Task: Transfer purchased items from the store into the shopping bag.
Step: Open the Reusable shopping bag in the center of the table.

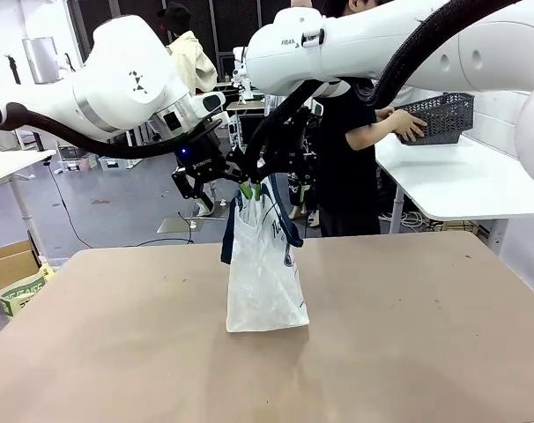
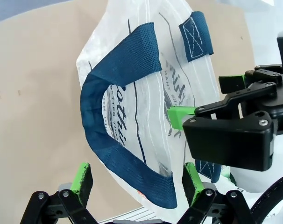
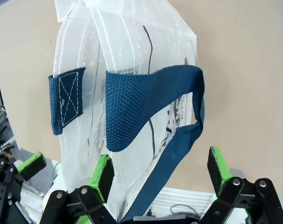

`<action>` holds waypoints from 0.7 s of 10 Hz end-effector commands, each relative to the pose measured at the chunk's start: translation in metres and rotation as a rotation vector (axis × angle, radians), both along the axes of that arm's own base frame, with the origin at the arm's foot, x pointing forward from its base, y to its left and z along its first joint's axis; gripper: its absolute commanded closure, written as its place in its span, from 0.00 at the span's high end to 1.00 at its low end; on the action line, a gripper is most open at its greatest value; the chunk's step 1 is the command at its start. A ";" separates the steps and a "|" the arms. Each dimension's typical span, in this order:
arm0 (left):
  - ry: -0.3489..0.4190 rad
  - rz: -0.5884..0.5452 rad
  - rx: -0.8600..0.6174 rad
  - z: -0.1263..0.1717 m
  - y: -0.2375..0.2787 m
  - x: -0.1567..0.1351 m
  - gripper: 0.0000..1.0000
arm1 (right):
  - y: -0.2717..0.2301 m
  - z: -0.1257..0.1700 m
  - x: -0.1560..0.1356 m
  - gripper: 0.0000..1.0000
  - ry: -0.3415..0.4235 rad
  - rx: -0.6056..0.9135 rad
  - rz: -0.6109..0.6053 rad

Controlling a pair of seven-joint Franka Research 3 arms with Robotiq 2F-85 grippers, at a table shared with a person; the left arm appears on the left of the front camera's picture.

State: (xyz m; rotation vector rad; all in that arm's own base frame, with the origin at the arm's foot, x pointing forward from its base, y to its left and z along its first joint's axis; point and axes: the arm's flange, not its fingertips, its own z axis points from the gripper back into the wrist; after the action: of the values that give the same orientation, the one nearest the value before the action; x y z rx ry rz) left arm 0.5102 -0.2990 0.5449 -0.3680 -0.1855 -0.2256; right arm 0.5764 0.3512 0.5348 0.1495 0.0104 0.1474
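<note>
Our left arm (image 1: 117, 88) comes in from the left and bends down toward the middle of the table (image 1: 408, 344). Our right arm (image 1: 373, 44) stretches across from the upper right and drops to the same spot. Both wrists point downward, so the left gripper (image 1: 201, 185) and the right gripper (image 1: 260, 183) meet just above the mouth of the shopping bag (image 1: 265, 273).

We count two arms, two grippers, one bag and one basket (image 1: 443, 117). The bag stands upright near the table's centre, whitish and translucent, with two navy handles. One handle (image 2: 109, 116) loops down the side facing our left wrist; the other handle (image 3: 132, 107) hangs across the side facing our right wrist.

At the far right a person stands at a separate white table (image 1: 461, 181). One hand (image 1: 410, 126) grips the rim of the dark grey basket, which is well apart from the bag. From here we cannot tell what is in it.

The left gripper's jaws are spread wide, and the bag's rim and the lower curve of its strap lie between the green pads (image 2: 83, 177). They clamp nothing. The right gripper's jaws are just as wide, with a strap hanging loosely between the pads (image 3: 218, 168). One pad sits right at the bag's wall, though we cannot tell whether it touches.
</note>
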 end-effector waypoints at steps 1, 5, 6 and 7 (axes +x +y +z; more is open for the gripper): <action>0.009 -0.013 -0.001 -0.004 0.000 0.001 1.00 | 0.006 0.007 0.005 1.00 0.036 0.012 -0.017; 0.006 -0.004 0.003 -0.005 0.000 0.002 0.81 | 0.001 0.000 -0.001 0.82 0.004 -0.001 0.003; -0.007 0.017 0.014 -0.005 0.002 0.001 0.62 | 0.003 0.000 -0.002 0.62 0.018 0.047 -0.023; -0.008 0.024 0.011 -0.004 0.003 0.001 0.43 | 0.004 -0.001 -0.004 0.42 0.025 0.052 -0.019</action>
State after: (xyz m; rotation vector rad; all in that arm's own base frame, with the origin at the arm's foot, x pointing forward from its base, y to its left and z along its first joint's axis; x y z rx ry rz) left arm 0.5129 -0.2983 0.5403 -0.3636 -0.1813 -0.2237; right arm 0.5749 0.3534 0.5352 0.1691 0.0228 0.1448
